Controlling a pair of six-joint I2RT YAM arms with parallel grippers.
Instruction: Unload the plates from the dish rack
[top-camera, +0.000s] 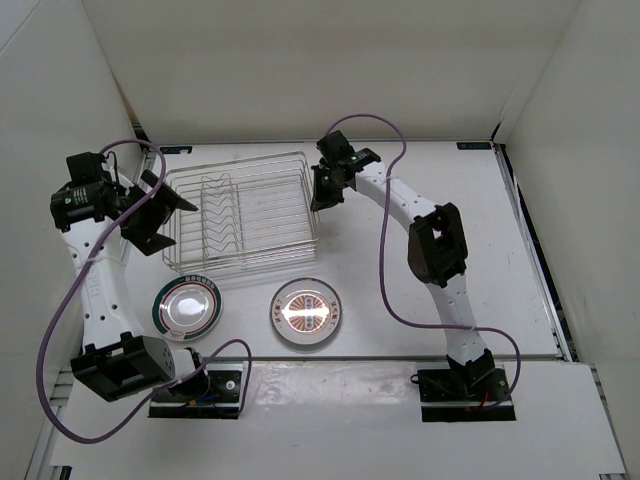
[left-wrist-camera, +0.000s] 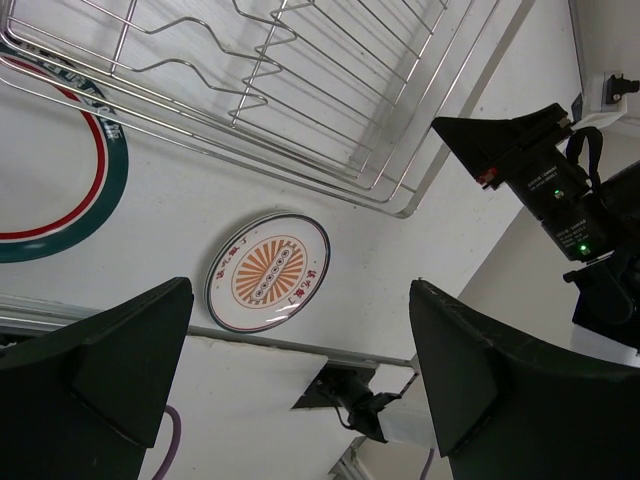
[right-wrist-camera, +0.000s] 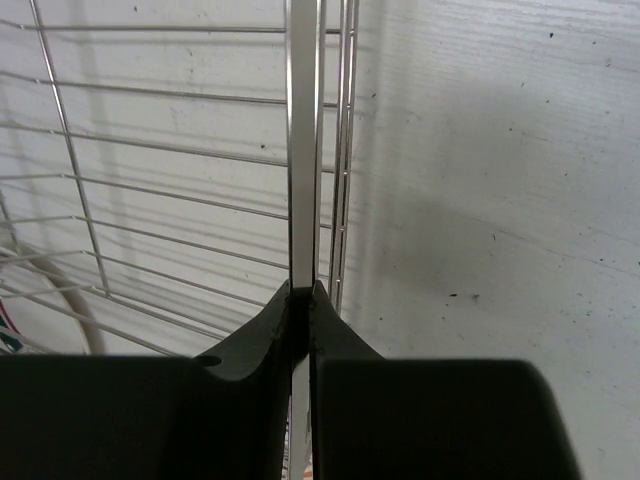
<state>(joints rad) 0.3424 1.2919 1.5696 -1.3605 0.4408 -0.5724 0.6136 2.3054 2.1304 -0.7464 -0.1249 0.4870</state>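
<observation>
Your right pincer (right-wrist-camera: 302, 292) clenches a thin rim wire at the dish rack's (top-camera: 240, 262) right end; left pincer (left-wrist-camera: 300, 292) gapes.

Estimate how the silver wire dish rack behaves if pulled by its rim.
Silver wire dish rack: thin open wires, so probably light and likely to slide on the white table. Low and wide, so unlikely to tip. Right claw pinches one thin rim wire; may pivot there.

Rack (top-camera: 240, 215): behind the two flat plates.
Left plate (top-camera: 188, 305): before rack's left half.
Right plate (top-camera: 308, 310): before rack's right end (apart from left plate).
Thin rim wire: at rack's right end, in right gripper (right-wrist-camera: 303, 292).
</observation>
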